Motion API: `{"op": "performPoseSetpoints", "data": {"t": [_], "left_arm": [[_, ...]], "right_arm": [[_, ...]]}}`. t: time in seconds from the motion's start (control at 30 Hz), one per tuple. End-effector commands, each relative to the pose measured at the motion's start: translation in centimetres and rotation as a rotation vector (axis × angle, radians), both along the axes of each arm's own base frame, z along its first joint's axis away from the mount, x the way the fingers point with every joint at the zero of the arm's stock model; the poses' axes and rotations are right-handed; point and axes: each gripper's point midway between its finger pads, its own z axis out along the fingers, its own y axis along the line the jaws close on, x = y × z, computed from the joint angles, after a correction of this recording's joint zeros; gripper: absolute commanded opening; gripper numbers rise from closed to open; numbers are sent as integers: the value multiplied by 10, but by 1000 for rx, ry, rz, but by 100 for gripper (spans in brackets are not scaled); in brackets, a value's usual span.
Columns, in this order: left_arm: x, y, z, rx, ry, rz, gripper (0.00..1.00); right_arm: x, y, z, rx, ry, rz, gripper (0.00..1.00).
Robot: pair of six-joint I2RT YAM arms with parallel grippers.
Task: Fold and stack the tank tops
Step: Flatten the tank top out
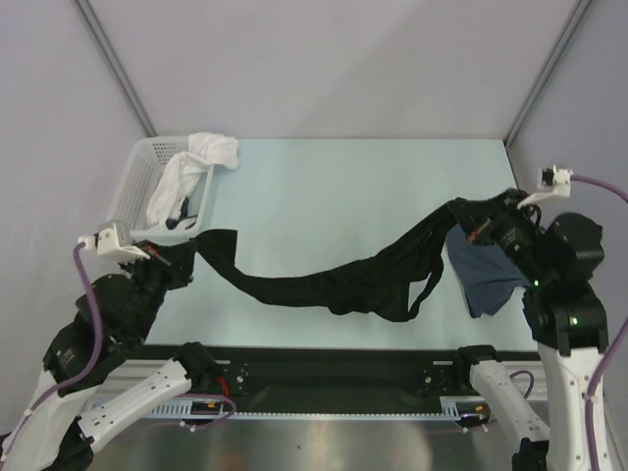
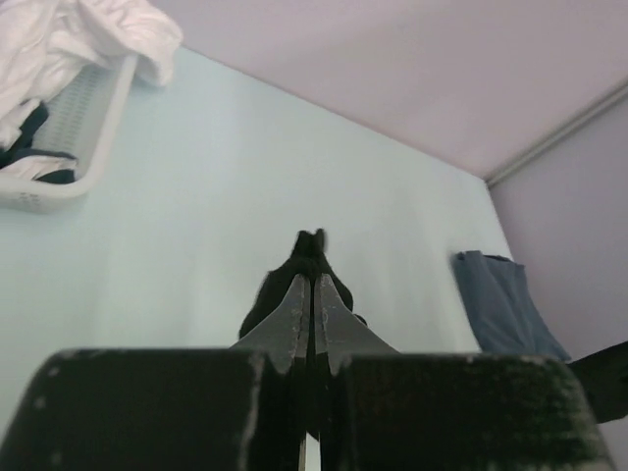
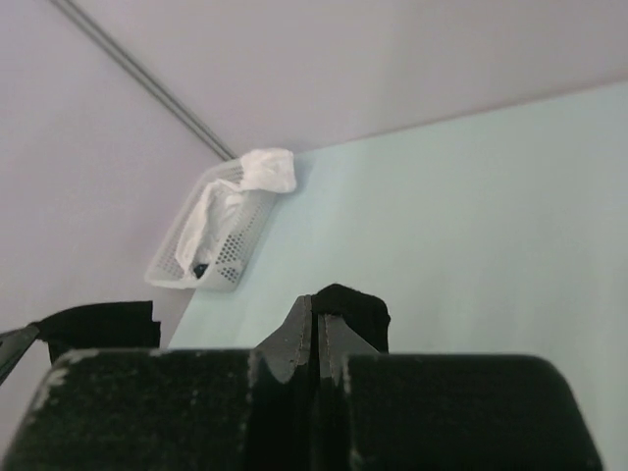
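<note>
The black tank top [image 1: 324, 280] hangs stretched between my two grippers, sagging above the table in the middle. My left gripper [image 1: 188, 253] is shut on its left end, which shows as black cloth [image 2: 312, 257] past the fingertips in the left wrist view. My right gripper [image 1: 469, 228] is shut on its right end, seen as black cloth [image 3: 355, 309] in the right wrist view. The slate-blue tank top [image 1: 486, 280] lies folded on the table under the right arm; it also shows in the left wrist view [image 2: 500, 304].
A white lattice basket [image 1: 140, 175] stands at the table's far left with white cloth [image 1: 201, 157] draped over its rim and dark items inside. It also shows in the right wrist view [image 3: 211, 245]. The arm bases sit at the near edge.
</note>
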Motion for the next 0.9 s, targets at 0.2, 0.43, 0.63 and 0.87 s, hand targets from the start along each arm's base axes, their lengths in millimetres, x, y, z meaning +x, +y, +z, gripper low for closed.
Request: {"op": "performPoseSetpoints", "data": {"t": [0.2,0.43,0.63,0.87], "left_arm": [[87,-11,-69,154,185,244,3],[168,-5,-117,137,348,206,17],[208,12,-141,104,439,268,55],[203,-17,-133,33,399,79,94]], "right_arm": [[181,-21,-151,-9,539,-178,12],[171,-10,-171,-77,507,-195,100],[117,55,-214,-222,480,45,56],[76,128,-271,-426,532,224,43]]}}
